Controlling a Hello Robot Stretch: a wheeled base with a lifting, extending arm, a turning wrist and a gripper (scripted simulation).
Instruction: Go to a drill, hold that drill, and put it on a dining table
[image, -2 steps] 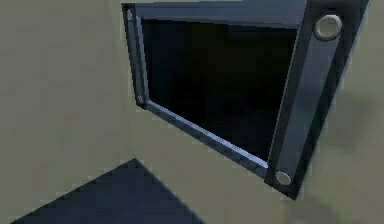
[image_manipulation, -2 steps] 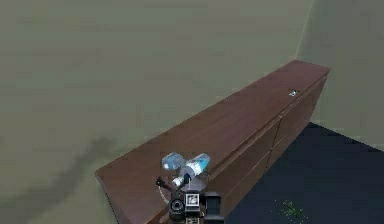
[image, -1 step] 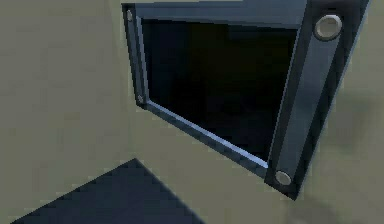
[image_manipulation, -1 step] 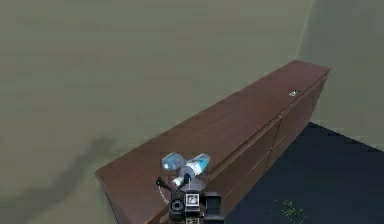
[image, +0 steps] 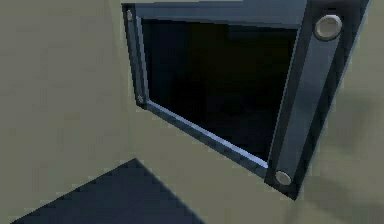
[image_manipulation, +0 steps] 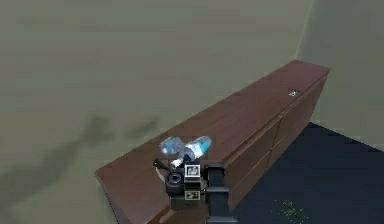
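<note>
A small blue and white thing (image_manipulation: 188, 150) lies on the near end of a long brown wooden sideboard (image_manipulation: 262, 105) in the arm side view. It looks like a clear plastic bottle lying on its side. The dark arm rises from that view's bottom edge, and the gripper (image_manipulation: 166, 168) reaches the sideboard's top right by the blue and white thing. I cannot tell whether it touches the thing or holds anything.
The sideboard runs along an olive wall toward the arm side view's upper right, with a tiny pale speck (image_manipulation: 292, 93) on its far end. Dark blue floor (image_manipulation: 320, 175) lies in front of it. The forward view has a dark-framed black panel (image: 220, 80) on the wall, close ahead.
</note>
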